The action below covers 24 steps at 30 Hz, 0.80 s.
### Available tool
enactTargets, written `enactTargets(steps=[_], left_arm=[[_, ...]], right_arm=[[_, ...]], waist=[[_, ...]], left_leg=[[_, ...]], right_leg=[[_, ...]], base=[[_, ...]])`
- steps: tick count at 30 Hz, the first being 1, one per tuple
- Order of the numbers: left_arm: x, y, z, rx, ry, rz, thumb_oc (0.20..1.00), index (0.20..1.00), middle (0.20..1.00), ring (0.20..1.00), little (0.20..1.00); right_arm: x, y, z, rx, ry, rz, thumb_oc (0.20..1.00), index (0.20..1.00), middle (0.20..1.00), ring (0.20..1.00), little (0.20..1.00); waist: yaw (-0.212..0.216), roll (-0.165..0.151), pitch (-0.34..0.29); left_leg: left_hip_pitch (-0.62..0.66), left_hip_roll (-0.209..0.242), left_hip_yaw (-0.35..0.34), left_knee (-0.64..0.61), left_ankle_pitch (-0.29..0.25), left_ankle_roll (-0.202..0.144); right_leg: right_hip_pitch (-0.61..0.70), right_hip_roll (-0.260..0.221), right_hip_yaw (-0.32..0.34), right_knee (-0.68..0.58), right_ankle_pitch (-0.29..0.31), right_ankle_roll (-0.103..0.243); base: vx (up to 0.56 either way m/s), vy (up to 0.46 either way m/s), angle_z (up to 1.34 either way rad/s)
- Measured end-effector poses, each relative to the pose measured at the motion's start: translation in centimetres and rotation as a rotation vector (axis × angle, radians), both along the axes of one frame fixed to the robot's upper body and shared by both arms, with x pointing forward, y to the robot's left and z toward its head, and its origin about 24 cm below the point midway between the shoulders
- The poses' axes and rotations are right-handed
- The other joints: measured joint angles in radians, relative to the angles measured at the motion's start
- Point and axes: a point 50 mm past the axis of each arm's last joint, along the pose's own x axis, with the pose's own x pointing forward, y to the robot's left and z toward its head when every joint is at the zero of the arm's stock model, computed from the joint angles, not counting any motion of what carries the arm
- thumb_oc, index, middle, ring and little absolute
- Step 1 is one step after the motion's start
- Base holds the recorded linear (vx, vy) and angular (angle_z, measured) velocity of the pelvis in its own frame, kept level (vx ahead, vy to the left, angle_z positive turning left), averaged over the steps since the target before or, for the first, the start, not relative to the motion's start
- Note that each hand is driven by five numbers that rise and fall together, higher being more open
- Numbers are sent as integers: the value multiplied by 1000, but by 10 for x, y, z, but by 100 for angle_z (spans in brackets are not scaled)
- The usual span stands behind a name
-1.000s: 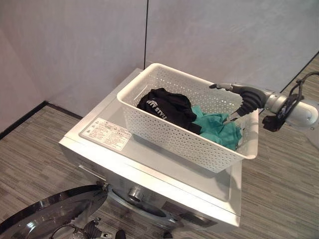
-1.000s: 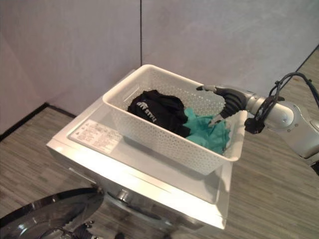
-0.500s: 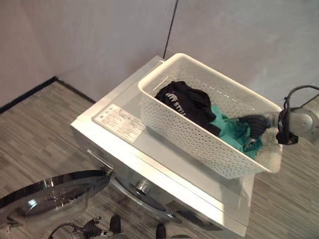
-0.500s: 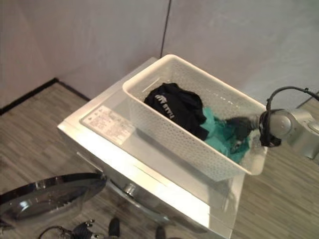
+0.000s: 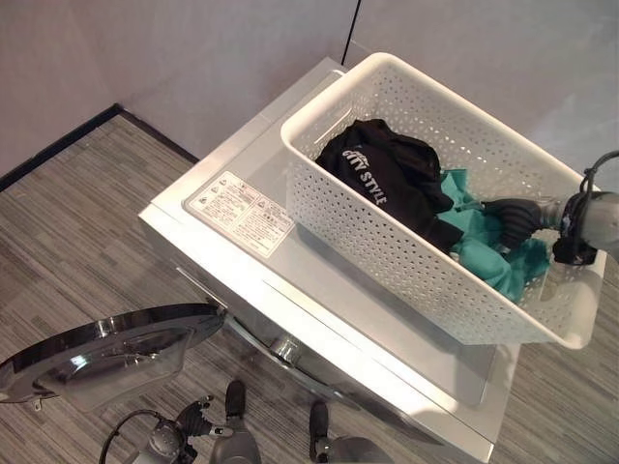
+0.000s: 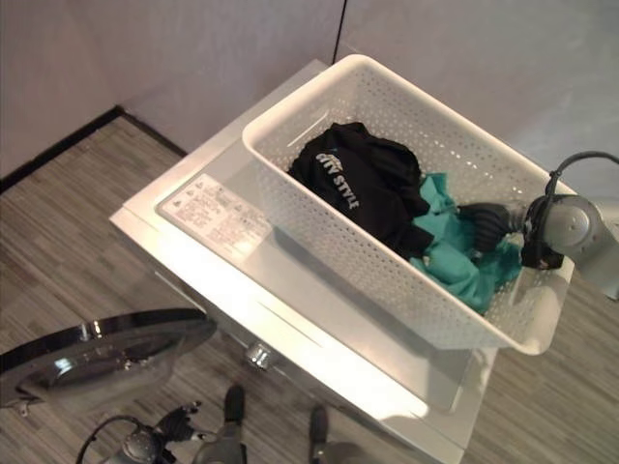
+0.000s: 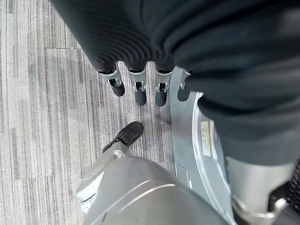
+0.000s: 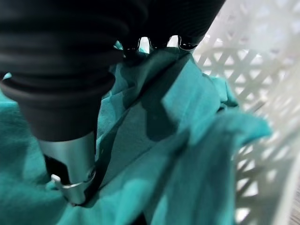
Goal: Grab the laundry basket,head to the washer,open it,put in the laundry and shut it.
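Loading was the step in hand: the basket [image 5: 406,280] sat on the washer [image 5: 242,217] at upper right, door [image 5: 106,353] open at lower left. The right hand [image 5: 513,217] was buried in the teal cloth [image 5: 484,256], grip unreadable; next it needed a firm pinch and lift. The left hand [image 7: 136,86] hung relaxed, holding nothing.

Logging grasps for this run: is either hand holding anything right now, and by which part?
Left hand: nothing, fingers straight over the floor. Right hand is down in the teal garment in the laundry basket, fingertips buried; a grip cannot be told.
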Motion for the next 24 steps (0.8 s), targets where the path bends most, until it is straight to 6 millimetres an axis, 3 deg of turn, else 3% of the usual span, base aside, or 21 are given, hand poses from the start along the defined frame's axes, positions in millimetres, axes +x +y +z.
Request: enactTargets(steps=[8,15,21,24], left_arm=[[3,1,2,8,-9,-2,1000,1000,1000,1000,1000],[6,0,3,1,-22,6,1000,1000,1000,1000,1000],[10,-7,4,-25,-44,-3,1000,1000,1000,1000,1000],[6,-11,-1,-41,-25,7,1000,1000,1000,1000,1000]], right_arm=[[4,2,16,81,-135,-16,200,200,200,200,200],[-3,17,15,208,-154,47,200,200,200,200,200],[-9,6,67,363,-408,29,200,200,200,200,200],[-16,-6,104,439,-589,5,200,200,200,200,200]], waist=[[2,10,5],[-10,22,1],[-30,34,-9],[-41,39,-54]], left_leg=[[-14,-1,-1,4,9,3],[29,-1,3,4,2,13],[64,-2,6,2,-6,21],[70,-2,16,0,-9,22]], right_leg=[[-13,-1,-2,5,9,0],[28,-2,0,6,9,0],[60,-2,3,6,9,0],[63,-5,8,5,8,-1]], base=[[2,2,0],[25,15,-2],[7,5,-1],[24,11,-7]])
